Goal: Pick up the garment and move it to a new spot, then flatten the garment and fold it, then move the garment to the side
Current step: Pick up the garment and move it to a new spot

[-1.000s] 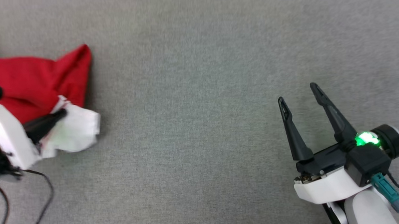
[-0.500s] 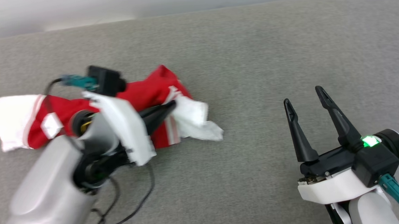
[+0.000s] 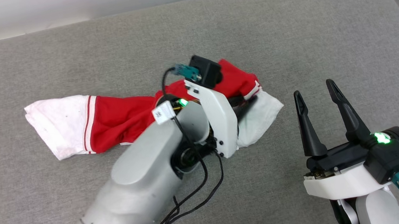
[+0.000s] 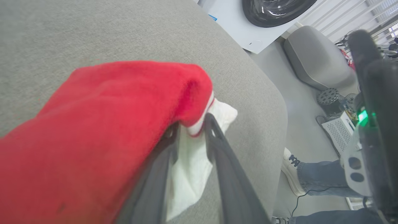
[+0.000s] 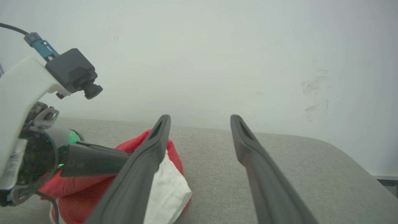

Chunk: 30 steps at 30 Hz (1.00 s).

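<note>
The garment (image 3: 124, 119) lies stretched across the grey table (image 3: 284, 36): a red body with a white, stripe-trimmed sleeve at each end. My left arm reaches over its middle. My left gripper (image 3: 245, 104) is at the right-hand sleeve. In the left wrist view my left gripper (image 4: 191, 124) has its jaws a little apart, with white sleeve cloth and the striped trim lying in the gap. A red fold of the garment (image 4: 108, 109) drapes over one finger. My right gripper (image 3: 314, 87) stands open and empty to the right of the garment. My right gripper (image 5: 200, 116) points past the garment (image 5: 168, 189).
The table's rounded right corner (image 3: 385, 0) is close to the right sleeve. Beyond that edge, in the left wrist view, a person's jeans leg and white shoe (image 4: 292, 174), a grey cushioned seat (image 4: 314, 59) and a white appliance (image 4: 273, 9) stand on the floor. A pale wall (image 5: 217, 46) backs the table.
The head camera has swung, so the whole picture shifted. My left arm has drawn the garment out long and its jaws have parted slightly. The right gripper stays open but has moved a little.
</note>
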Motion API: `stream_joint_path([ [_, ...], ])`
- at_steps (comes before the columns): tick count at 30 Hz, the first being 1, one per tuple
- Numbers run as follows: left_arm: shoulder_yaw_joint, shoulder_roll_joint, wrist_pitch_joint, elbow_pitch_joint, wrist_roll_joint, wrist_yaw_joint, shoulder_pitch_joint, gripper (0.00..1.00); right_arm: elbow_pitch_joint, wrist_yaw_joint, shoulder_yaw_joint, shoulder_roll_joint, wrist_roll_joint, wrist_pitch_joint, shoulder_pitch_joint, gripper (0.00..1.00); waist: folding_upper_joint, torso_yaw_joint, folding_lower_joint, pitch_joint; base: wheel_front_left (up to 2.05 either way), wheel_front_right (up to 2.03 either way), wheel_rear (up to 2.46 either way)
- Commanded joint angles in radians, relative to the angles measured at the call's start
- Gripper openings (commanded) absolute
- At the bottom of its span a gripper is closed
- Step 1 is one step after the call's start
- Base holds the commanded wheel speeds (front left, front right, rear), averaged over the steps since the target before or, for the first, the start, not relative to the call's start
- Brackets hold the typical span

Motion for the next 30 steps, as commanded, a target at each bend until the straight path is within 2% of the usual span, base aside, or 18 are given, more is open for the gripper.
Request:
stream_joint_path([
  [1, -0.008, -0.001, -0.014, 0.019, 0.012, -0.007, -0.015, 1.00, -0.003, 0.000, 0.000, 0.002, 0.002, -0.002, -0.009, 1.00, 0.0000, -0.003, 0.0001, 0.002, 0.00, 0.00, 0.00],
  [5, -0.032, -0.012, -0.093, 0.088, 0.054, -0.022, -0.028, 1.00, 0.001, 0.000, -0.003, 0.002, 0.007, -0.002, -0.009, 1.00, 0.0000, 0.007, 0.0001, -0.008, 0.00, 0.00, 0.00],
  [9, -0.031, -0.001, -0.197, 0.113, 0.086, -0.031, -0.042, 1.00, 0.007, 0.000, -0.014, 0.002, -0.008, -0.002, 0.009, 1.00, 0.0000, 0.049, 0.0001, -0.039, 0.00, 0.00, 0.00],
  [15, 0.024, 0.082, -0.419, 0.119, 0.160, -0.029, -0.049, 1.00, 0.017, 0.000, -0.035, 0.001, -0.029, -0.002, 0.027, 1.00, 0.0000, 0.125, 0.0001, -0.099, 0.00, 0.00, 0.00],
  [19, 0.063, 0.174, -0.568, 0.102, 0.221, -0.007, -0.014, 1.00, 0.021, 0.000, -0.050, 0.001, -0.044, -0.002, 0.039, 1.00, 0.0000, 0.160, 0.0001, -0.134, 0.00, 0.00, 0.00],
  [21, 0.095, 0.220, -0.610, 0.079, 0.245, 0.013, 0.019, 1.00, 0.022, 0.000, -0.062, 0.001, -0.050, -0.002, 0.048, 1.00, 0.0000, 0.176, 0.0001, -0.149, 0.00, 0.00, 0.00],
  [24, 0.161, 0.281, -0.631, 0.008, 0.286, 0.051, 0.097, 1.00, 0.020, 0.000, -0.077, 0.002, -0.054, -0.002, 0.060, 1.00, 0.0000, 0.193, 0.0001, -0.169, 0.00, 0.00, 0.00],
  [26, 0.237, 0.307, -0.633, -0.089, 0.329, 0.082, 0.169, 1.00, 0.017, 0.000, -0.085, 0.001, -0.058, -0.002, 0.071, 1.00, 0.0000, 0.202, 0.0001, -0.176, 0.00, 0.00, 0.00],
  [30, 0.375, 0.327, -0.632, -0.265, 0.420, 0.124, 0.371, 1.00, 0.011, 0.000, -0.099, 0.001, -0.062, -0.002, 0.088, 1.00, 0.0000, 0.216, 0.0001, -0.188, 0.00, 0.00, 0.00],
])
